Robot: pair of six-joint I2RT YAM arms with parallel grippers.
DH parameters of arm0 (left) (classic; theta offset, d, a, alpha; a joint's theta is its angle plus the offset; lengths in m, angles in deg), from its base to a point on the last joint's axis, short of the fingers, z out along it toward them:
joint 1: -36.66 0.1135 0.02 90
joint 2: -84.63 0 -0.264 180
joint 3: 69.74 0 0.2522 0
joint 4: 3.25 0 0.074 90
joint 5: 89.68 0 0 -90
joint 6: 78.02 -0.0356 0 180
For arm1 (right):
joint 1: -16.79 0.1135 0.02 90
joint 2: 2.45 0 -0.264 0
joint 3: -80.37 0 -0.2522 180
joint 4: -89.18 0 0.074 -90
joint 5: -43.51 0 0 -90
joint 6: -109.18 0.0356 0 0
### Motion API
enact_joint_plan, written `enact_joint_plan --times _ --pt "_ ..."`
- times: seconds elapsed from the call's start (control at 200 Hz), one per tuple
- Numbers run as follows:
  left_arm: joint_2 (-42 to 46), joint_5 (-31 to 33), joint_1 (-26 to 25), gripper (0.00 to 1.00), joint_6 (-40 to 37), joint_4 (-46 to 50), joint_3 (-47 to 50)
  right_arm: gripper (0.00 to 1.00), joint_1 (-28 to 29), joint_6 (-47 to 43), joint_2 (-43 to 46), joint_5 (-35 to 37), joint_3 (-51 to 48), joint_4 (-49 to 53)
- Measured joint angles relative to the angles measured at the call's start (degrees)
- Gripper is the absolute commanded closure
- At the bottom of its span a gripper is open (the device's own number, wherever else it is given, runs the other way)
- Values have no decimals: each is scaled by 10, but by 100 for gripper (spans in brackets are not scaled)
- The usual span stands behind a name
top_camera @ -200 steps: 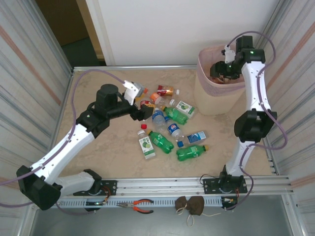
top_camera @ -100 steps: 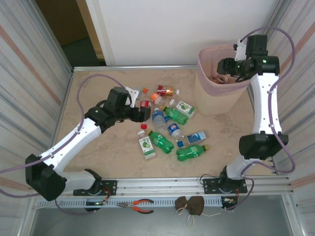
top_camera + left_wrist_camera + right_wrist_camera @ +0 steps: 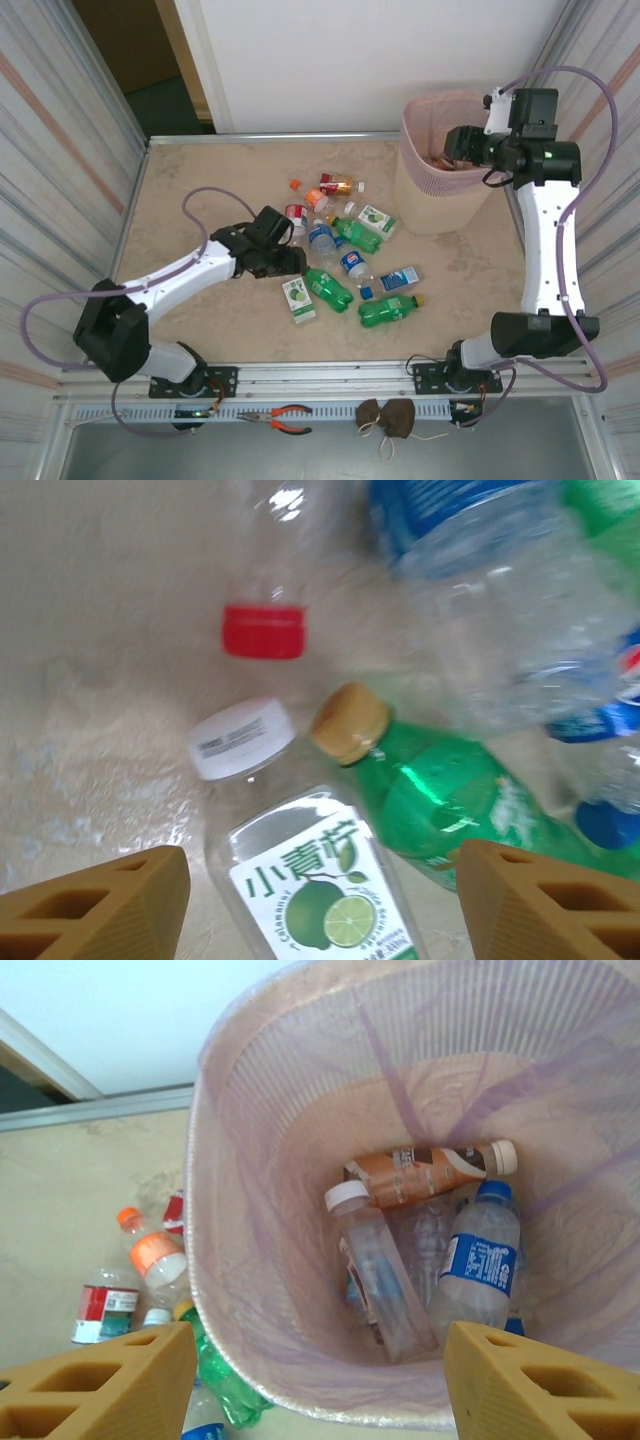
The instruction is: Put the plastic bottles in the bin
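Several plastic bottles lie scattered mid-table. My left gripper hangs low at the pile's left edge and is open. Its fingers straddle a clear lime-label bottle with a white cap without touching it. A green bottle with a gold cap lies beside it, and a red cap lies beyond. The pink bin stands at the back right. My right gripper hovers open and empty over its mouth. Inside the bin lie a brown bottle, a clear one and a blue-label one.
Corrugated walls close in the table on the left and right. A metal rail runs along the near edge, with red pliers and a brown pouch below it. More bottles lie just left of the bin.
My left arm has swung toward the near side and dropped to the lime-label bottle, its jaws narrowing. The right arm has risen and pulled right above the bin.
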Motion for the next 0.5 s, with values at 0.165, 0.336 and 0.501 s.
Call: enact_joint_plan --times 0.165,0.336,0.501 --pt "-34 6 7 37 47 0 1 35 0 0 1 -7 -16 0" --pt "-59 4 38 40 68 -11 1 35 0 0 1 -9 -16 -4" --pt "-90 -2 59 41 73 -23 0 35 0 0 1 -10 -16 -4"
